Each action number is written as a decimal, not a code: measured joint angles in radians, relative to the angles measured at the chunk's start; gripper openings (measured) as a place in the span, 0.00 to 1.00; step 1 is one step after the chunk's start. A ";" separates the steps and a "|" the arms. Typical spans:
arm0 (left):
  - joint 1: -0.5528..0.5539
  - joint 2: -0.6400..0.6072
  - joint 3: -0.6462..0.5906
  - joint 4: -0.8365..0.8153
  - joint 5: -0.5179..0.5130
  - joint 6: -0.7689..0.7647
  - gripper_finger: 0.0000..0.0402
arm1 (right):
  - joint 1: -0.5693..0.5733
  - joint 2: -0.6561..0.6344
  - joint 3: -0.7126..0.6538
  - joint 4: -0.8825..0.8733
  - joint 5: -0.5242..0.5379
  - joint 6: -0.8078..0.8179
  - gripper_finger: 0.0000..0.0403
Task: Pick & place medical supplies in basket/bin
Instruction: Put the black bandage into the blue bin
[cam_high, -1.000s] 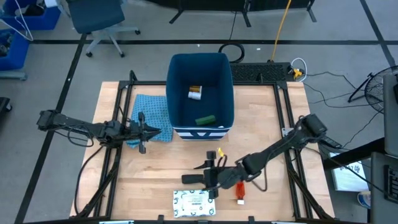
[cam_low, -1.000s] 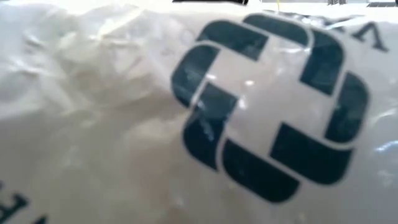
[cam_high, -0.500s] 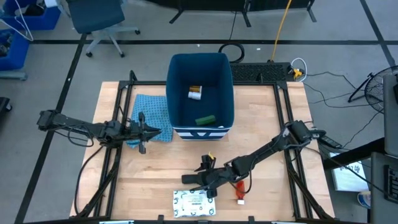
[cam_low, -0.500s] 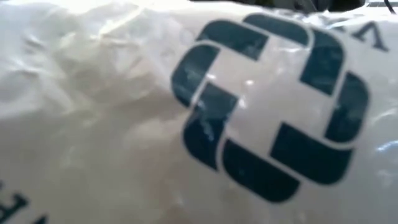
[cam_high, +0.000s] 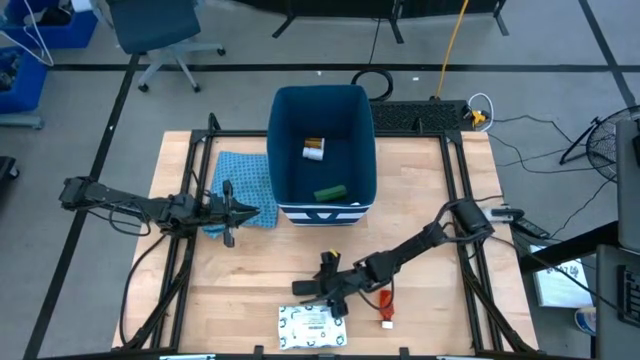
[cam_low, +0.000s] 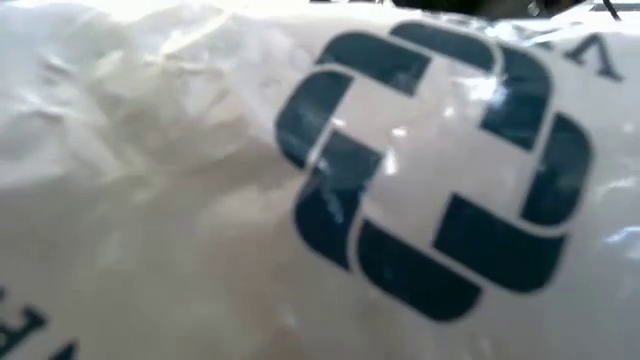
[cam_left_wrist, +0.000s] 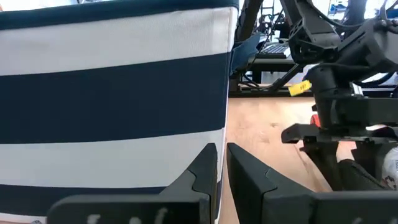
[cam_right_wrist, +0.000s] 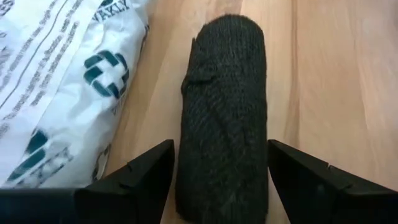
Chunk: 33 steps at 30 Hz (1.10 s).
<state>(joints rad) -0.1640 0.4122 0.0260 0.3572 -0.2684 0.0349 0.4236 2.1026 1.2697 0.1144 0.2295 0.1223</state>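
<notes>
The black bar (cam_right_wrist: 224, 124) lies flat on the table near the front edge, and it also shows in the high view (cam_high: 303, 288). My right gripper (cam_right_wrist: 219, 149) is open. It reaches in low from the table's right with one finger on each side of the bar. In the high view, my right gripper (cam_high: 322, 287) is at the bar's right end. The white patterned packet (cam_high: 313, 325) lies just in front of it. The red tube (cam_high: 384, 308) lies to the right. The orange pill bottle (cam_high: 314, 148) and green box (cam_high: 330, 192) lie in the dark-blue bin (cam_high: 285, 120). My left gripper (cam_high: 245, 211) is shut over the light blue cloth (cam_high: 245, 175), left of the bin.
The white packet (cam_low: 200, 200) fills the low view and blocks it. The bin's striped base (cam_left_wrist: 112, 93) stands close in front of my left gripper (cam_left_wrist: 222, 168). Black frame rails (cam_high: 190, 270) run along the table's left and right sides. Bare wood lies between the bin and the bar.
My right gripper has gone straight down to the black bar, and its arm has stretched out lower over the table. The bar, packet and tube have stayed where they were.
</notes>
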 joint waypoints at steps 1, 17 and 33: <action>0.000 0.000 0.000 -0.002 -0.002 0.003 0.10 | -0.001 0.003 0.000 0.012 0.000 -0.010 0.62; 0.000 0.000 0.000 -0.018 -0.003 -0.001 0.10 | -0.022 -0.007 -0.001 0.073 -0.253 -0.037 0.45; 0.000 0.000 0.000 -0.046 -0.002 -0.018 0.10 | -0.054 -0.227 -0.002 -0.008 -0.126 -0.176 0.28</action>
<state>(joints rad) -0.1642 0.4122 0.0261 0.3108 -0.2707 0.0169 0.3692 1.8760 1.2682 0.1068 0.1032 -0.0536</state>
